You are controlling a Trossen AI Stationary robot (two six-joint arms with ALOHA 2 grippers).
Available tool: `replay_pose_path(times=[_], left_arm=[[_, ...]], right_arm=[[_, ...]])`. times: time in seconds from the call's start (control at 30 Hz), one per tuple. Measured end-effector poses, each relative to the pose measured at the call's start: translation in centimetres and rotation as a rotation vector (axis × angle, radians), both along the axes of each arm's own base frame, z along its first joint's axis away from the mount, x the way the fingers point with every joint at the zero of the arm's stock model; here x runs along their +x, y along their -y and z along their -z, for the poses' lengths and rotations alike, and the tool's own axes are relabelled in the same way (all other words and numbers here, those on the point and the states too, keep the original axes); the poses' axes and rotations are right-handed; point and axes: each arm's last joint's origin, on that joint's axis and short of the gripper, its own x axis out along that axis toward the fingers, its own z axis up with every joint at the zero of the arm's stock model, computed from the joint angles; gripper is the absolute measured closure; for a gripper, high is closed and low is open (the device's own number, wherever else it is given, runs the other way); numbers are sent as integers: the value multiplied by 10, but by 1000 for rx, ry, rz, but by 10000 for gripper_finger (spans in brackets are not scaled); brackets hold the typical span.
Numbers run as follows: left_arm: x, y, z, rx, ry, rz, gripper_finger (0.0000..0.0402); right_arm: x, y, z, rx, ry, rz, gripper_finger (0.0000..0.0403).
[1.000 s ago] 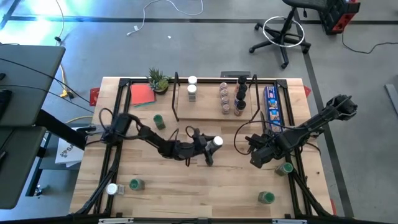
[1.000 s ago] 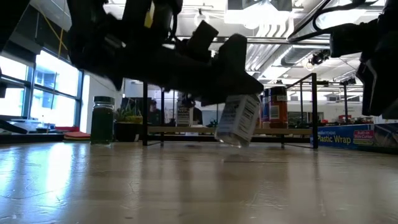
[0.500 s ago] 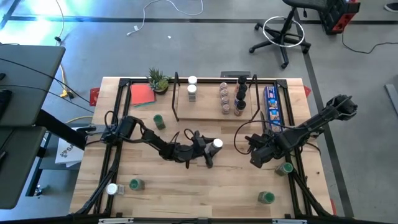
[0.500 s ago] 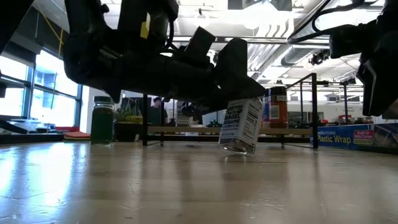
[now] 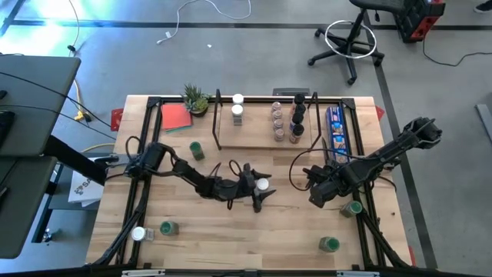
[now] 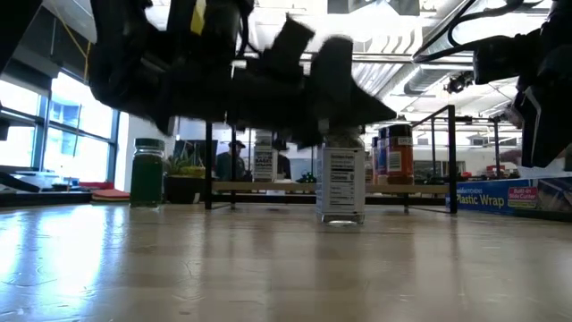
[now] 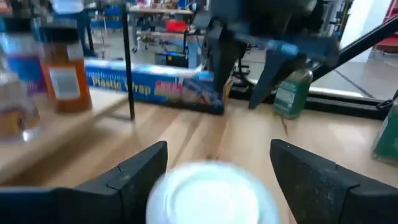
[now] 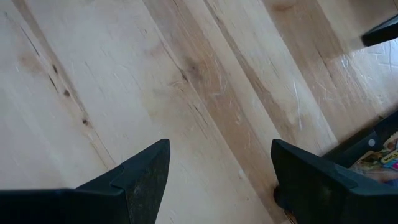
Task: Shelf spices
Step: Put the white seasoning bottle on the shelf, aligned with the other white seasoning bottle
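A white-capped clear spice jar stands upright mid-table between the spread fingers of the left gripper, which grips nothing. The light-wood, black-framed shelf lies beyond it; the open, empty right gripper waits farther off

A clear, white-capped spice jar stood upright at mid-table. Green-lidded jars lay scattered near the frame's lower corners and left of the low light-wood, black-framed shelf at upper centre, which held several upright jars.
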Motion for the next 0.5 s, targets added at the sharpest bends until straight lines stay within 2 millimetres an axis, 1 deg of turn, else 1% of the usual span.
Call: replay_pose_path(times=[0.13,0.2,0.27,0.37,0.43,0.5], left_arm=[[-3,2,-25,81,-36,8,123],[-6,1,-40,124,-79,8,123],[-11,-3,-61,155,-109,4,124],[-17,-10,-104,176,-170,-86,124],[-20,-17,-141,201,-232,-154,127],[-21,-27,-176,214,-296,-132,129]], right_arm=[[0,0,0,-1,-1,0,128],[0,0,0,-2,0,0,128],[0,0,0,-10,5,4,128],[0,1,0,-27,19,18,128],[1,1,0,-34,29,37,128],[1,3,0,-36,35,61,128]])
